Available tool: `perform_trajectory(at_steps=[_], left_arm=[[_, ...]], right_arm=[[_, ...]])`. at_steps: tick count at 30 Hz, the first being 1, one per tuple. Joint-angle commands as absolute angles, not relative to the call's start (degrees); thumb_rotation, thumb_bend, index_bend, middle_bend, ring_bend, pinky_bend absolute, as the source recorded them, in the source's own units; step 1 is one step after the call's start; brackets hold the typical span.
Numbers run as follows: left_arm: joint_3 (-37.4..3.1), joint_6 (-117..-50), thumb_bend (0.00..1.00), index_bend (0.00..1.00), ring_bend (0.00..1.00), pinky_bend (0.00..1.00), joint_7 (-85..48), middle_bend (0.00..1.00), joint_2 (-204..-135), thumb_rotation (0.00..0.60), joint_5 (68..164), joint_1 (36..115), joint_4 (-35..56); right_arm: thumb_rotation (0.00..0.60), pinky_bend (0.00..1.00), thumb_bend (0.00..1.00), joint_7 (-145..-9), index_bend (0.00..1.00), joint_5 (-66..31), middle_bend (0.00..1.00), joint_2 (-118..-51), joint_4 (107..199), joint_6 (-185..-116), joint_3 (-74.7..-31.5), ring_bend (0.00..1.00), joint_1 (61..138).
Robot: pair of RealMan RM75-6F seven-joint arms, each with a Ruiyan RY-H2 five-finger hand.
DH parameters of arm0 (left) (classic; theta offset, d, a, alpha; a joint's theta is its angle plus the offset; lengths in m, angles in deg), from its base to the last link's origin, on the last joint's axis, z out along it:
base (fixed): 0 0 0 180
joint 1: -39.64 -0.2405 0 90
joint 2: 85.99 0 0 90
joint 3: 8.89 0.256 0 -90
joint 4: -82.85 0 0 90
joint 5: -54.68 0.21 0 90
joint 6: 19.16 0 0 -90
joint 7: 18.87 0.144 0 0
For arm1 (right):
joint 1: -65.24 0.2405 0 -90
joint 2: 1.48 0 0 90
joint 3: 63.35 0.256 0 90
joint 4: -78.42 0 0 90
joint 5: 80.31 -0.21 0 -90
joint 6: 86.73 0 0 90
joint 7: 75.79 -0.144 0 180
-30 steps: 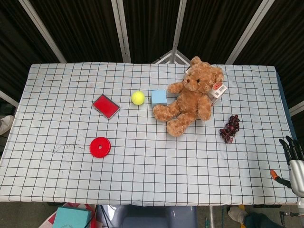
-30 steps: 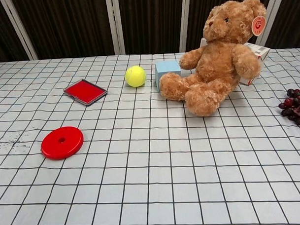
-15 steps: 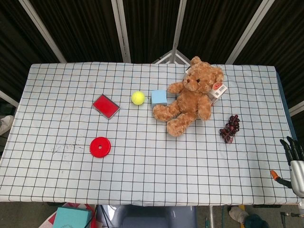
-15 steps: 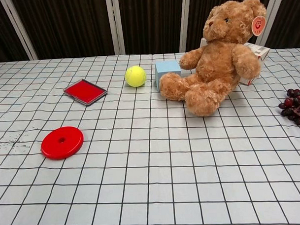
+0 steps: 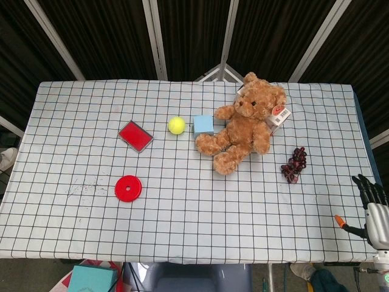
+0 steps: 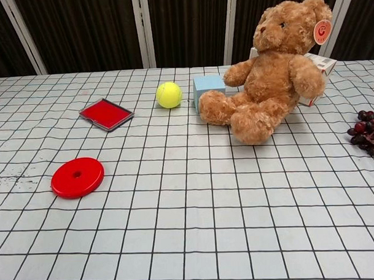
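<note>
Here the right hand [image 5: 372, 210] hovers off the bench's [image 5: 182, 213] right edge, fingers spread, holding nothing; the left hand is out of sight. Nearest it lies the grape bunch [image 5: 294, 163], just right of the teddy bear [image 5: 243, 125], well apart from the hand.

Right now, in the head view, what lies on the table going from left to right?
Red disc → red flat case → yellow ball → light blue block → teddy bear → bunch of dark grapes → right hand, at the table's right edge.
</note>
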State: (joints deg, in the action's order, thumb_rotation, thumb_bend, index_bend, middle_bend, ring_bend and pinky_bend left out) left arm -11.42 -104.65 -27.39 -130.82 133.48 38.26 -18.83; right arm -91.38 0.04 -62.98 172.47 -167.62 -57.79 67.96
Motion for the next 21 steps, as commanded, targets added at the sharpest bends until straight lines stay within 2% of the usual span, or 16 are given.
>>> perform_trajectory(at_steps=[1, 10, 14, 18, 21], left_arm=[[-11.8, -104.3, 0.19, 0.26, 0.01, 0.14, -27.7, 0.01, -130.8, 0.6, 132.8, 38.5, -18.7], [-12.4, -102.1, 0.19, 0.26, 0.01, 0.14, -26.6, 0.01, -131.2, 0.6, 130.8, 39.7, -18.4], [-12.5, -102.0, 0.19, 0.26, 0.01, 0.14, -26.4, 0.01, -131.2, 0.6, 130.3, 39.7, -18.4], [-12.7, -101.9, 0.19, 0.26, 0.01, 0.14, -26.5, 0.01, -131.2, 0.6, 129.9, 39.8, -18.4], [-12.8, -101.7, 0.19, 0.26, 0.01, 0.14, -26.3, 0.01, -131.3, 0.6, 129.6, 39.9, -18.3]], right_arm=[[0.6, 0.0, 0.22, -105.2, 0.11, -3.7, 0.11, -63.0, 174.4, -158.3, -54.7, 0.13, 72.6], [0.6, 0.0, 0.22, -118.8, 0.11, -18.4, 0.16, -60.3, 179.6, -139.3, -45.6, 0.16, 82.7], [0.6, 0.0, 0.22, -119.0, 0.13, -27.7, 0.18, -60.4, 178.4, -132.2, -42.8, 0.17, 87.5], [0.6, 0.0, 0.22, -116.7, 0.14, -37.5, 0.18, -61.2, 176.5, -127.7, -41.3, 0.18, 92.1], [0.6, 0.0, 0.22, -113.1, 0.14, -44.0, 0.2, -62.2, 175.0, -127.1, -41.6, 0.19, 95.4]])
